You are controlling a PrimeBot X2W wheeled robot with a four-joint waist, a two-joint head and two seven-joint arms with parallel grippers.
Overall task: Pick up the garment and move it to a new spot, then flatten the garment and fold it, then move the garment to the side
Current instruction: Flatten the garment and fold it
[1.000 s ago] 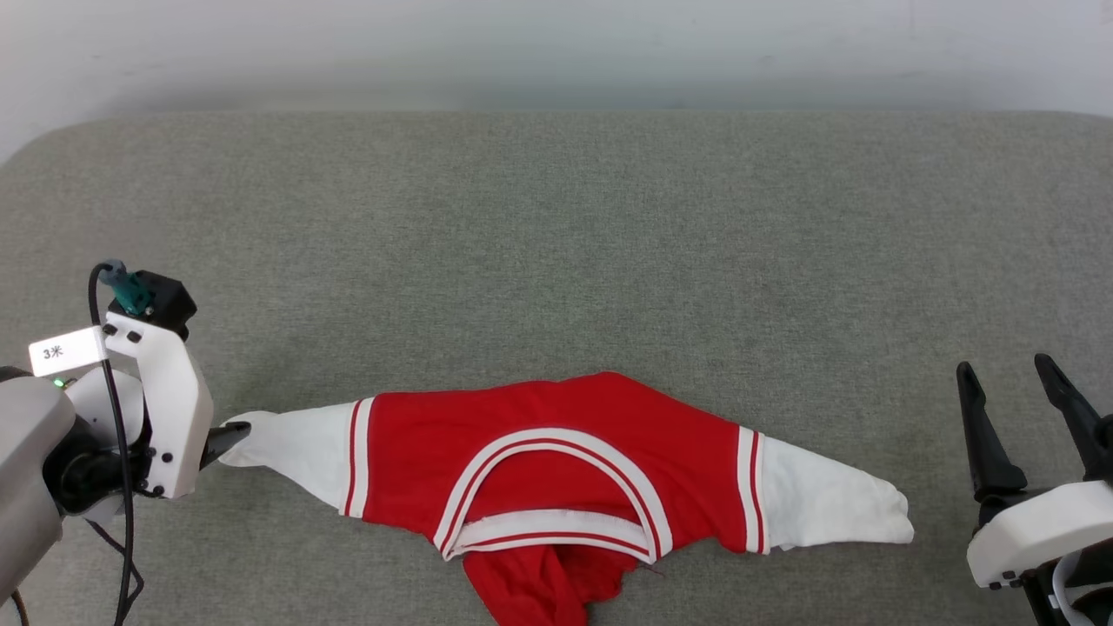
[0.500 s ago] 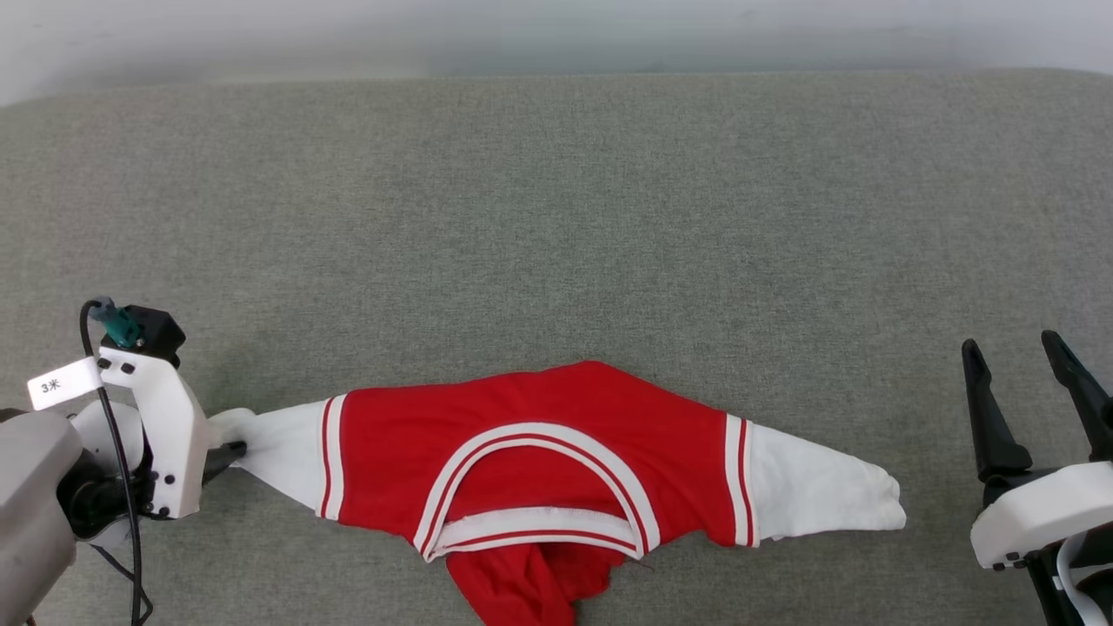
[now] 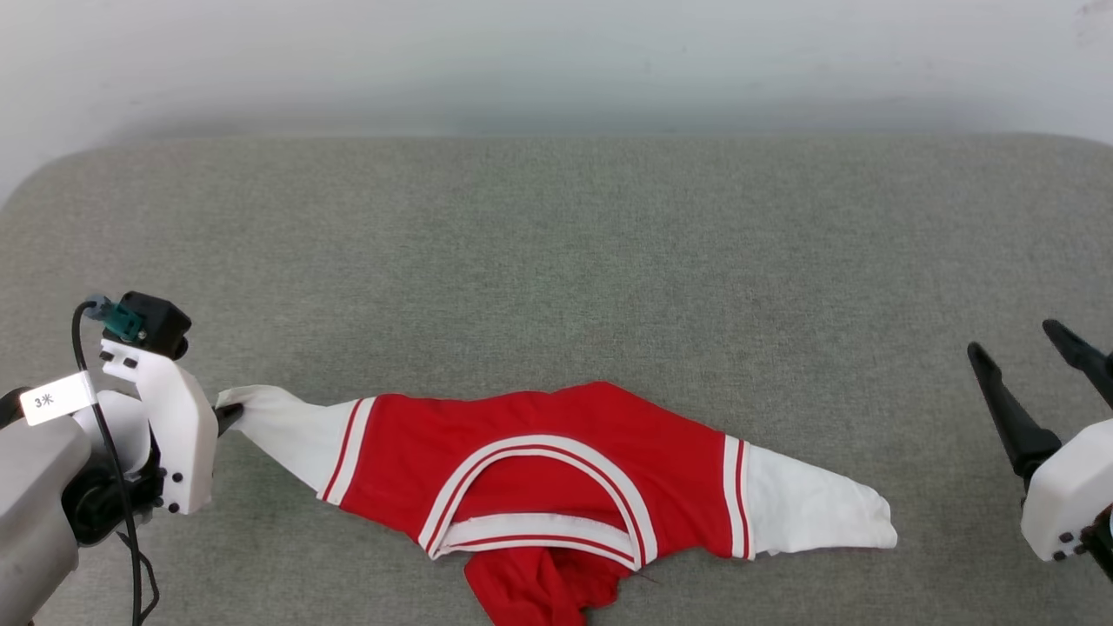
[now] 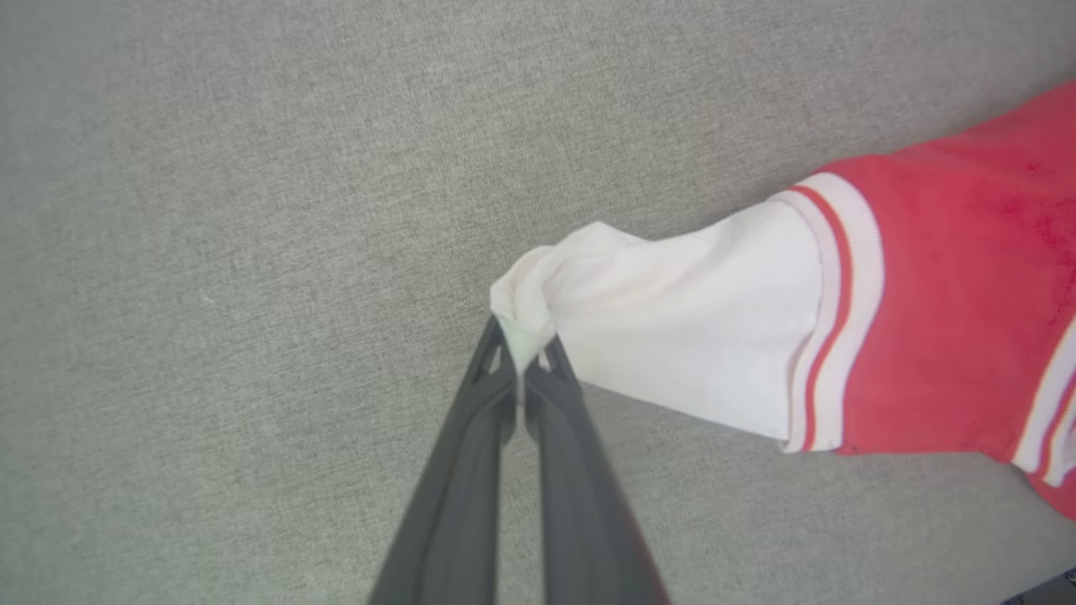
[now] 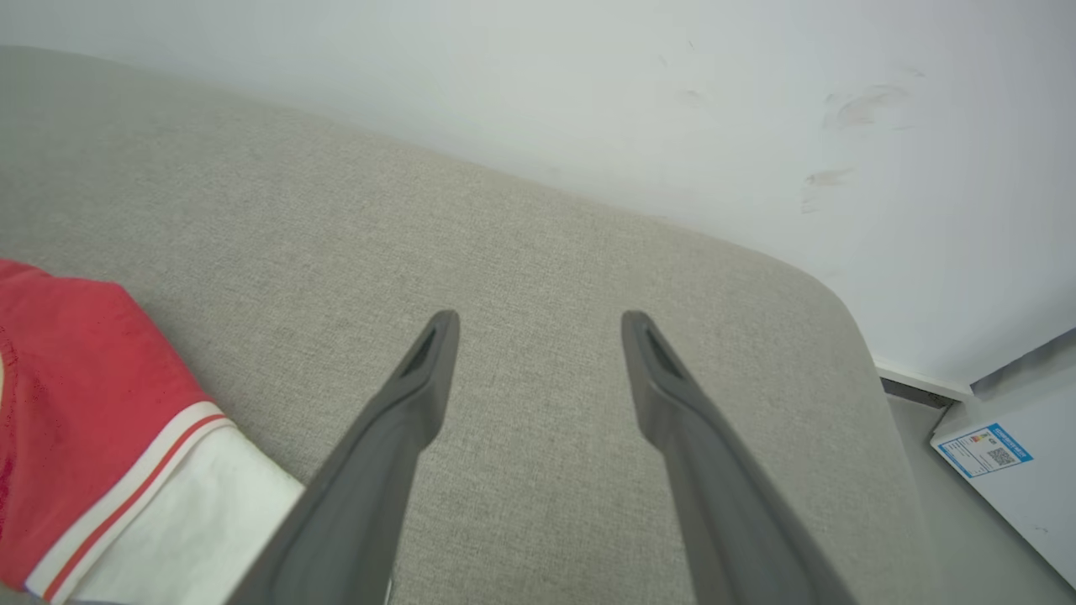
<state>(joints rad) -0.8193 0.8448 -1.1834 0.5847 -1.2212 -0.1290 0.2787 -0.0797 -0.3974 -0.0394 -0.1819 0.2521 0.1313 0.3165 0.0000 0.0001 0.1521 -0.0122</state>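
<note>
The garment [image 3: 539,469], a red jersey with white sleeve ends and striped trim, lies stretched left to right on the grey cushion, its lower part bunched at the near edge. My left gripper [image 3: 228,416] is shut on the tip of its left white sleeve [image 4: 672,319]; the left wrist view shows the two fingers [image 4: 492,403] pinching the cloth end, gripper [image 4: 523,353]. My right gripper [image 3: 1026,356] stands open at the far right, apart from the right white sleeve [image 3: 817,513]. In the right wrist view the open gripper [image 5: 538,323] points over bare cushion, with the garment [image 5: 101,420] at the left.
The grey cushion [image 3: 556,261] spreads wide behind the garment, ending at a pale wall [image 3: 556,61]. In the right wrist view the cushion's rounded corner [image 5: 832,311] drops to the floor, where a white box with a blue label [image 5: 1009,470] sits.
My left gripper has shut on the left sleeve tip. The camera has shifted. The right gripper stays open.
</note>
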